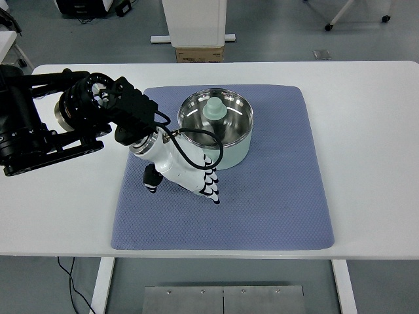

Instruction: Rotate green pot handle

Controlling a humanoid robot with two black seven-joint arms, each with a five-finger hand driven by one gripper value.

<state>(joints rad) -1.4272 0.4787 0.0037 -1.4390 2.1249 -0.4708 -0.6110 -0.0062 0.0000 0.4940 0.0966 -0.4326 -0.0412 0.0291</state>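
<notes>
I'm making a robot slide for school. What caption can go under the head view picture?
Robot's left hand rests on a blue mat beside a green pot.

A pale green pot [226, 127] with shiny steel inside stands upright, a clear lid with a green knob resting on top.

The pot [217, 127] has a bright, polished metal inside that throws back streaks of light, a smooth pale green outer wall, and a matt pale green knob [214, 109] like plastic on top of its lid. It sits on a blue-grey cloth mat [275, 196] with a fine dimpled weave, spread over the middle of the smooth, matt white counter [373, 144]. The left hand [186, 173] is glossy white plastic with black-and-white finger segments, on a matt black arm [59, 124].
</notes>
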